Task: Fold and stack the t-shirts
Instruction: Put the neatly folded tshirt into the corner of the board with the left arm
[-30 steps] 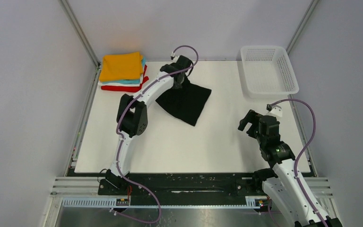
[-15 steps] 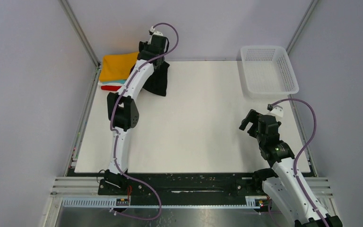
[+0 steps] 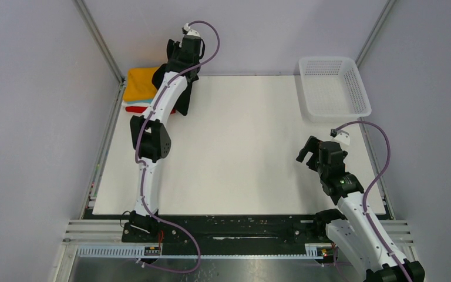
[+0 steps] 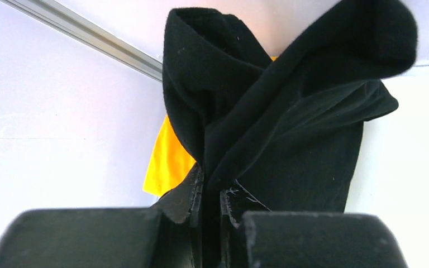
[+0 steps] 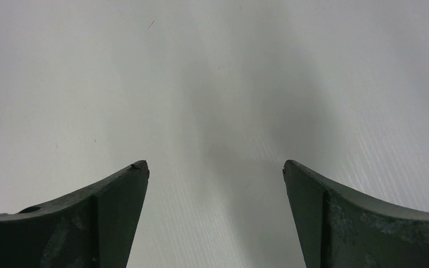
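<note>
My left gripper (image 3: 179, 63) is stretched to the far left corner, shut on the black t-shirt (image 3: 185, 98), which hangs bunched from it just over the right edge of the folded stack. The left wrist view has the jaws (image 4: 212, 187) pinching a fold of the black cloth (image 4: 290, 128), with the orange t-shirt (image 4: 167, 162) behind it. The orange top of the stack (image 3: 138, 85) shows, with a strip of red (image 3: 133, 109) below. My right gripper (image 3: 309, 154) hovers open over bare table at the near right, nothing between its fingers (image 5: 215, 164).
A white mesh basket (image 3: 332, 88) stands at the far right corner of the white table (image 3: 246, 153). Metal frame posts and grey walls close in the back and both sides.
The left arm has carried the black t-shirt from the table's middle back to the far left, up to the stack. The right arm has barely moved.
</note>
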Controlling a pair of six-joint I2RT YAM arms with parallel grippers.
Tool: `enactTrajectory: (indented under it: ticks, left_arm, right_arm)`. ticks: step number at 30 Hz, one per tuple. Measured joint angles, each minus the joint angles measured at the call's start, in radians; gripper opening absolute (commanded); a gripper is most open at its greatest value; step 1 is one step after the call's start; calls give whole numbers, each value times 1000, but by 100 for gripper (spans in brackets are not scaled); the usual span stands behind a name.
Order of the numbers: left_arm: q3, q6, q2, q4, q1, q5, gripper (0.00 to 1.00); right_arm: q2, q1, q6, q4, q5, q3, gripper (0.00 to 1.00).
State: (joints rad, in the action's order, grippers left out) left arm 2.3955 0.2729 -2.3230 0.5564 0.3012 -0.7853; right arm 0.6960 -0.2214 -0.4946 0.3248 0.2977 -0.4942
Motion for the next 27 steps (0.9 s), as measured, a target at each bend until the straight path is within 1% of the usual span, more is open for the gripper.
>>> enactTrajectory:
  ticks: [7,15,23,27]
  left_arm:
    - [0,-24,68,25,0,45,0]
    - [33,-68,162,-19,-10,68,0]
    - [33,-105,159,-27,-78,105,0]
    - [34,-114,128,-29,-119,106,0]
  right_arm:
    - [1,0,0,0,0,0,98]
    - [8,0,0,0,5,0,98]
    - [45,0,-1,1,33,-2,99]
    - [60,0,-1,6,37,-9,99]
